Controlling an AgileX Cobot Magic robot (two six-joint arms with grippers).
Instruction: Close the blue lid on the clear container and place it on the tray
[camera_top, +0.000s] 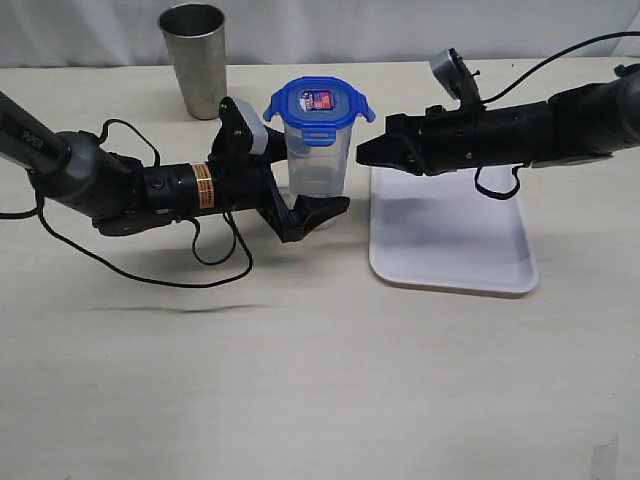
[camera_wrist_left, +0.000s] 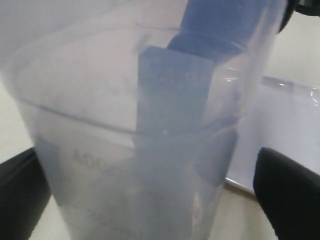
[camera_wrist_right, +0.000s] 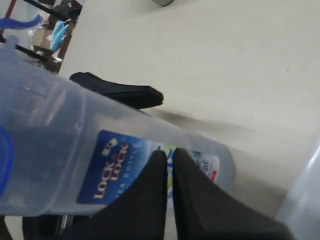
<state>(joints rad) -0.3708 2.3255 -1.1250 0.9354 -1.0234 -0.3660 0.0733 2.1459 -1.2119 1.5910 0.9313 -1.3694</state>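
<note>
Bracing of the tall clear plastic container (camera_top: 318, 160) by the left gripper (camera_top: 320, 197), jaws spread, is advised before the round blue plastic lid (camera_top: 318, 103) is pressed by the right gripper (camera_top: 365, 152), jaws together.

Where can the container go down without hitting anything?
The tray is bare, right hand by its far edge. The table in front of both arms is bare too. Crowded: left hand, clear container and right hand bunched together, steel cup behind.
</note>
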